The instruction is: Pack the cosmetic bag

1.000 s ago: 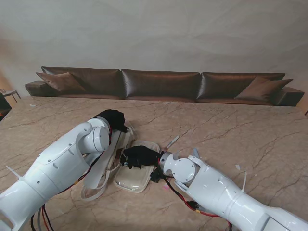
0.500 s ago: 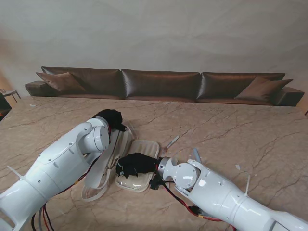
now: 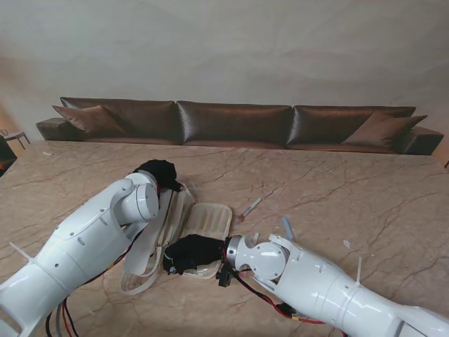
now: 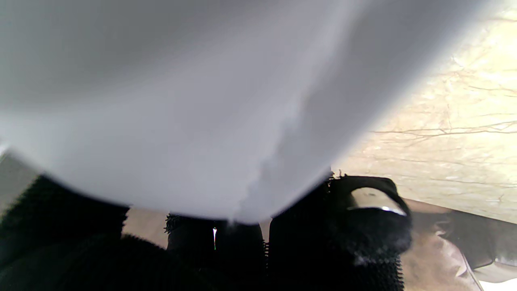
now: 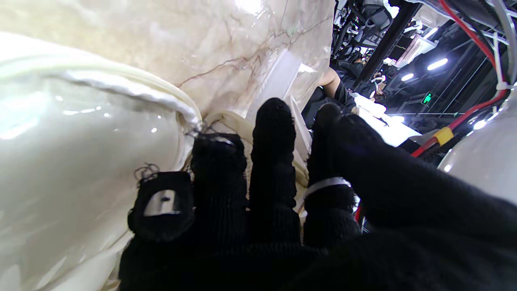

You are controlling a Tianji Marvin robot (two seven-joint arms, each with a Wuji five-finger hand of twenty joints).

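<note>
Cream cosmetics bag (image 3: 208, 221) lying unzipped, right hand (image 3: 191, 253) part shut at its near edge, left hand (image 3: 160, 173) unclear.

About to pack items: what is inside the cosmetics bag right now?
The cosmetics bag lies open; its visible far half shows only bare cream lining. The right robot hand covers the near end, so anything there is hidden.

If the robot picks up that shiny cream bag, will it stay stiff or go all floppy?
Probably floppy: the cosmetics bag lies flat with loose straps trailing. Its glossy surface in the right wrist view looks slippery, so the right robot hand might slide on it.
</note>
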